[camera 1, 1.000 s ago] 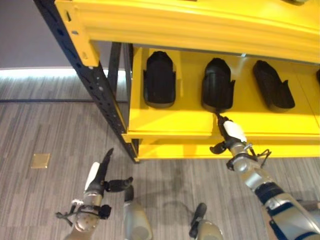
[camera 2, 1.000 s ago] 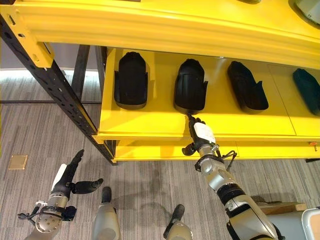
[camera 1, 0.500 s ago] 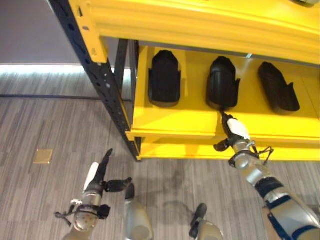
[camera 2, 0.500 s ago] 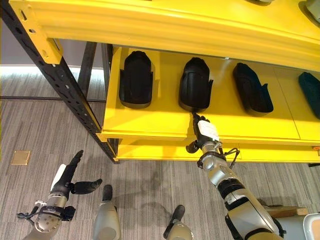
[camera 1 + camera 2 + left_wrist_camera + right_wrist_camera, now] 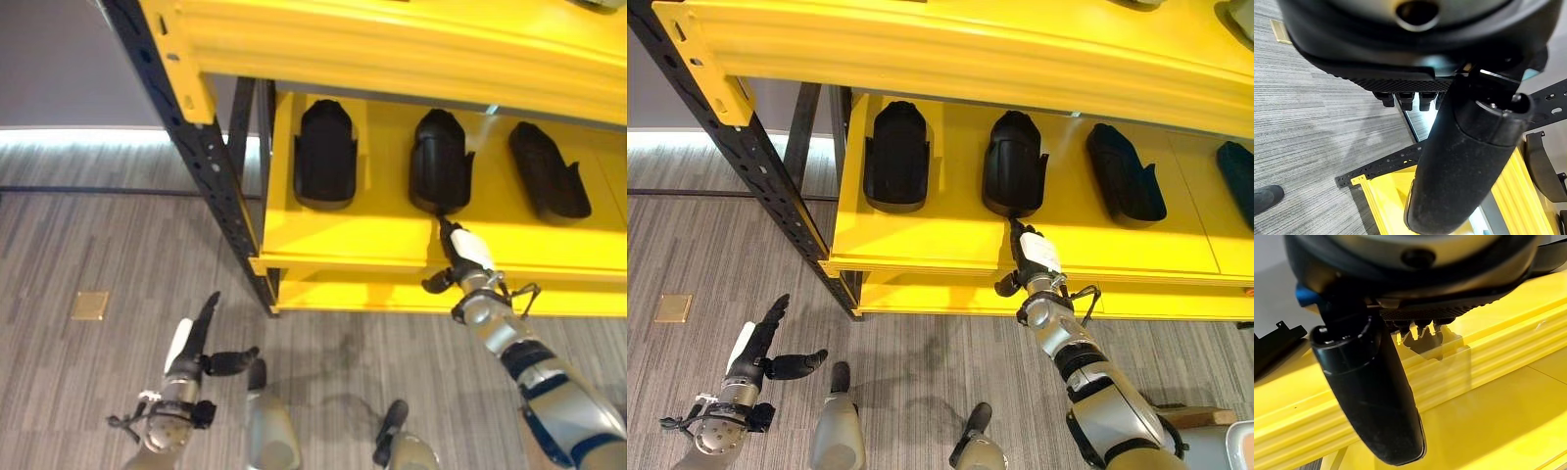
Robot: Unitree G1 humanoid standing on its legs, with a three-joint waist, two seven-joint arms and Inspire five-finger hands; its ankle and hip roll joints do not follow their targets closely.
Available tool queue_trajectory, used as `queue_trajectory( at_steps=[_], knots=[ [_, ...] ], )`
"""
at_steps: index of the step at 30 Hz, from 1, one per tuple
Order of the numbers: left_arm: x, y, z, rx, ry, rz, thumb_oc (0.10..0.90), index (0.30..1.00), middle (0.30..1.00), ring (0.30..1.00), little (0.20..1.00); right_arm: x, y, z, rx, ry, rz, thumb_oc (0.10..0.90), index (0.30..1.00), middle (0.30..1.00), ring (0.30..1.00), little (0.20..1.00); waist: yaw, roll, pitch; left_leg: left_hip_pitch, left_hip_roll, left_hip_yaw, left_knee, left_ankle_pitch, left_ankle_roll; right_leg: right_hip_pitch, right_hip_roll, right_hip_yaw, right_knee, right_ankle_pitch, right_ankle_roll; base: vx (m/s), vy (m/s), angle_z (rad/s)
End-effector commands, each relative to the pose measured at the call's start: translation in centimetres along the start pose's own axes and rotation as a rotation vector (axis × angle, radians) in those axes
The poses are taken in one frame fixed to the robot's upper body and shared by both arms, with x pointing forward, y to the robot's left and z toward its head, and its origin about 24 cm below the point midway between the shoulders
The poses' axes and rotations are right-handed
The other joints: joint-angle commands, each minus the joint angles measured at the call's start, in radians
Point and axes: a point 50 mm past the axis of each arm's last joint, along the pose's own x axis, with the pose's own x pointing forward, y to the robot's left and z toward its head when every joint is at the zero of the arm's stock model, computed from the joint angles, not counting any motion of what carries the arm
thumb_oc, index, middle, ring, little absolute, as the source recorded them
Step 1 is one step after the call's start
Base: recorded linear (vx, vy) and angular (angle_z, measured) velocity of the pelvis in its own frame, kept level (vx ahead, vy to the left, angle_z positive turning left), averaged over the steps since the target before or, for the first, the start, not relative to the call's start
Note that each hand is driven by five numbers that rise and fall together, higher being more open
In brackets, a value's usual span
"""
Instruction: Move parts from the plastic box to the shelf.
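Note:
Several black moulded parts lie in a row on the low yellow shelf [image 5: 353,235]: a left part [image 5: 325,155], a middle part [image 5: 440,174] and a right part [image 5: 549,183]. My right hand [image 5: 462,258] reaches over the shelf's front edge. It is open, and its straight fingers touch the near end of the middle part. In the right wrist view its thumb [image 5: 1371,391] hangs above the yellow shelf surface [image 5: 1488,396]. My left hand [image 5: 189,345] hovers high over the floor, open and holding nothing, with its thumb [image 5: 1469,156] spread.
A black perforated upright [image 5: 211,166] carries the shelf at its left end. A yellow beam [image 5: 392,49] overhangs the parts from above. A small brass plate [image 5: 90,305] is set in the grey striped carpet. A wooden board [image 5: 1185,409] and a pale box corner [image 5: 1239,436] sit at the lower right.
The whole view has shifted slightly right and up. My right hand stays at the near end of the middle part. The left hand has moved slightly.

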Motion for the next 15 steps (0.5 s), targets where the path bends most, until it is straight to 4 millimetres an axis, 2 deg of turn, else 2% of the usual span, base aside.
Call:
queue_trajectory(
  at_steps=[1,15],
  knots=[
    [0.0,1.3,2.8,0.008,-0.174,0.019,0.9,1.0,1.0,1.0,1.0,0.8,-3.7,-2.9,0.028,0.156,-0.109,0.9,1.0,1.0,1.0,1.0,0.007,-0.021,-0.019,-0.043,-0.014,-0.001,-0.034,0.065,0.06,0.01,-0.028,0.031,0.138,-0.074,-0.008,0.0,-0.004,0.03],
    [0.0,1.4,2.9,0.003,-0.177,0.03,0.9,1.0,1.0,1.0,1.0,0.3,-4.2,-4.3,0.04,0.197,-0.127,0.9,1.0,1.0,1.0,1.0,-0.001,-0.022,-0.017,-0.045,-0.012,-0.001,-0.03,0.063,0.06,0.007,-0.026,0.032,0.145,-0.077,-0.01,0.0,0.0,0.0]
  ],
)
